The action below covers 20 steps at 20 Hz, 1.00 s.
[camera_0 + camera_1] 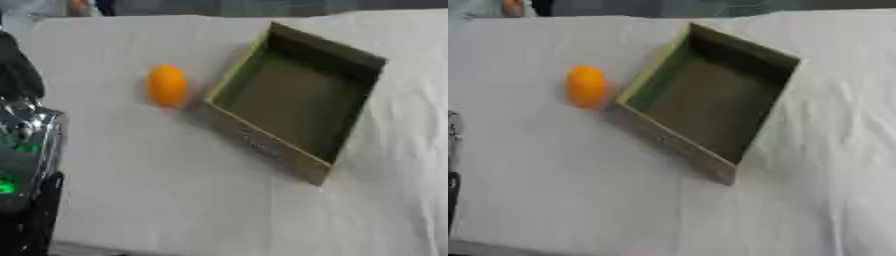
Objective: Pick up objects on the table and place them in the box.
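Observation:
An orange oval object point(166, 85) lies on the white cloth, just left of the box and a short gap from its left wall. The olive-green open box point(262, 142) sits turned at an angle in the middle of the table, and only its bare floor shows inside. My left arm rises along the left edge of the left eye view, silver with green lights. Its black upper end, the left hand point(17, 70), is well left of the orange object and touches nothing. My right hand shows in neither view.
A white cloth point(579, 190) with soft wrinkles covers the table. The table's far edge runs along the top and its near edge shows at the bottom left. Broad bare cloth lies in front of the box and to its right.

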Motion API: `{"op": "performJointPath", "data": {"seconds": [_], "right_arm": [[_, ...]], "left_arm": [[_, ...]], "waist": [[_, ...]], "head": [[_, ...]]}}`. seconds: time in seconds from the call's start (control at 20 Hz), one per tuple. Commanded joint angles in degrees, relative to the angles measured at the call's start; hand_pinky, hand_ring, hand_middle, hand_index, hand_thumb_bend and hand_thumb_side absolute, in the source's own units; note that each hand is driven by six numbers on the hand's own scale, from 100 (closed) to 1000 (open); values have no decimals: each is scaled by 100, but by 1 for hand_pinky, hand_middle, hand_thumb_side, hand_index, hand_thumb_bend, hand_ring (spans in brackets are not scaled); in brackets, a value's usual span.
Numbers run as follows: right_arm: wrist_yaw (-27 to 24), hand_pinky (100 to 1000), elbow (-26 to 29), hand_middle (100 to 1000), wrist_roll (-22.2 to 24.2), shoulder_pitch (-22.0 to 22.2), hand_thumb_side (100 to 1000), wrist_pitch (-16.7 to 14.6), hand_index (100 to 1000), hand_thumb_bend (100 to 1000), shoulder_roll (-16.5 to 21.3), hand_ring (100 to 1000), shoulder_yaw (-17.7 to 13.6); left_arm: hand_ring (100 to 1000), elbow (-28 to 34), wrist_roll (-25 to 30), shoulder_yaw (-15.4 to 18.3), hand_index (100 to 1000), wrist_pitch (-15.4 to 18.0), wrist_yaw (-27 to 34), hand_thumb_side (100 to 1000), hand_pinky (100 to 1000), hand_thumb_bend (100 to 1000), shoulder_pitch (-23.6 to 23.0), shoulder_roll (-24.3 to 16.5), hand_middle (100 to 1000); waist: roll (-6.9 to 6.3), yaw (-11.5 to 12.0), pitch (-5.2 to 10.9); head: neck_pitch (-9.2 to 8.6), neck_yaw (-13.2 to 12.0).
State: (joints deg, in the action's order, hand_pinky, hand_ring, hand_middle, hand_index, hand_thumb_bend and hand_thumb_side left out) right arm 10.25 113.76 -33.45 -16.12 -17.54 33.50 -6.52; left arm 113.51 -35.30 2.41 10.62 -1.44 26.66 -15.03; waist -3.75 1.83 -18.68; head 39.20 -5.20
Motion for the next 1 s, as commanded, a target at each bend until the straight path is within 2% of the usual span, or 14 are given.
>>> {"op": "performJointPath", "data": {"seconds": [0.05,0.5,0.6,0.8,1.0], "right_arm": [[-22,763,83,816,11,-52,608,1,896,100,169,846,-60],[-17,764,83,816,12,-51,608,8,896,100,170,846,-63],[-13,764,83,816,10,-48,609,5,896,100,174,846,-64],[-5,764,83,816,7,-24,610,8,896,100,179,846,-65],[9,765,83,816,1,7,611,6,897,100,188,846,-67]], "left_arm": [[741,109,1,62,869,15,21,1000,714,145,70,-93,685],[741,109,7,53,869,3,24,1000,714,143,71,-105,684],[740,109,39,38,869,-93,-2,1000,712,140,85,-169,681],[737,67,221,25,870,-614,-277,985,710,139,265,-460,675],[734,-74,716,-38,872,-1273,-1009,956,708,141,636,-952,666]], "waist": [[15,-3,122],[5,-15,110],[8,-19,109],[17,-16,121],[25,-32,141]], "head": [[18,-7],[-37,85],[-52,145],[-57,291],[-27,415]]}}
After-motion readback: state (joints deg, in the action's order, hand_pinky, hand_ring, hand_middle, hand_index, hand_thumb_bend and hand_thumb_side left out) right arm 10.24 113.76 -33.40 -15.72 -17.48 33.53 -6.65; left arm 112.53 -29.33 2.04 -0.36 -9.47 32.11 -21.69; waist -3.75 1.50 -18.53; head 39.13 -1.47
